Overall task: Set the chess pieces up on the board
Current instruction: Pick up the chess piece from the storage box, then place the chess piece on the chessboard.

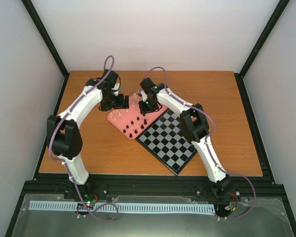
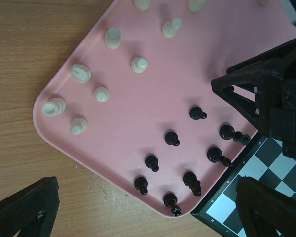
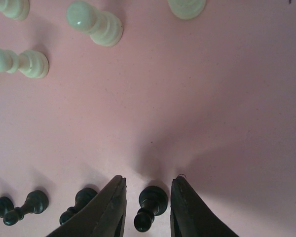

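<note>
The chess pieces stand on a pink tray [image 1: 119, 122], none on the board [image 1: 170, 142]. Several cream pieces [image 2: 139, 64] fill the tray's upper left and several black pieces [image 2: 171, 138] its lower right, next to the board's corner [image 2: 281, 169]. My right gripper [image 3: 147, 186] is low over the tray, open, its fingers on either side of a black pawn [image 3: 151, 206] with a gap on both sides. In the top view it [image 1: 145, 105] sits above the tray's middle. My left gripper [image 2: 147, 197] hovers open over the tray's left side, holding nothing.
The tray and board lie edge to edge on a wooden table [image 1: 89, 148]. More cream pieces [image 3: 96, 22] stand ahead of the right gripper. White walls and a black frame [image 1: 251, 118] ring the table. The two wrists are close together over the tray.
</note>
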Controlling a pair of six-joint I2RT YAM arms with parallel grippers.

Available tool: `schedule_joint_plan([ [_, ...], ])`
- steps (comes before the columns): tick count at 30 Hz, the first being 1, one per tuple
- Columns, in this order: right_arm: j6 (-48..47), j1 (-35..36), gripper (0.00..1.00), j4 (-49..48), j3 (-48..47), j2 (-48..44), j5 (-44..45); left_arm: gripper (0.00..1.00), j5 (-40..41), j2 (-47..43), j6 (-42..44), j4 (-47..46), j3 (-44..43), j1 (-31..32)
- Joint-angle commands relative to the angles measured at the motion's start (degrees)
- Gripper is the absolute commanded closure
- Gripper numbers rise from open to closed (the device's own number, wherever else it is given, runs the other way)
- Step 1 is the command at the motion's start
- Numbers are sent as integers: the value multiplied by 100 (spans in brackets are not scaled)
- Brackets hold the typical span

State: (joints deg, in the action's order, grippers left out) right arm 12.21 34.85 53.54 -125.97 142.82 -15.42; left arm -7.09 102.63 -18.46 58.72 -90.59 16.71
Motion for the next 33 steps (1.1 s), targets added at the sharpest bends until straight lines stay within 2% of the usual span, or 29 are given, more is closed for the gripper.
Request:
schedule_joint_plan([
  [1,-71,109,74,130,-53,-86,159,0,-44,-14,-50,-49,-46,-33],
  [4,-87,118,75,180,-43,-104,215,0,-66,5,-60,-53,-56,-36],
  [16,-74,118,93,236,46,-228,529,0,-113,32,-70,-45,-90,-36],
  [23,-49,102,96,402,130,-941,829,0,-89,4,-54,-36,-84,-35],
  [27,58,22,96,372,1013,-1787,801,0,-101,-5,-56,-33,-100,-36],
  [33,102,-355,96,102,3493,-3490,645,0,-125,-43,-68,-50,-77,-34],
])
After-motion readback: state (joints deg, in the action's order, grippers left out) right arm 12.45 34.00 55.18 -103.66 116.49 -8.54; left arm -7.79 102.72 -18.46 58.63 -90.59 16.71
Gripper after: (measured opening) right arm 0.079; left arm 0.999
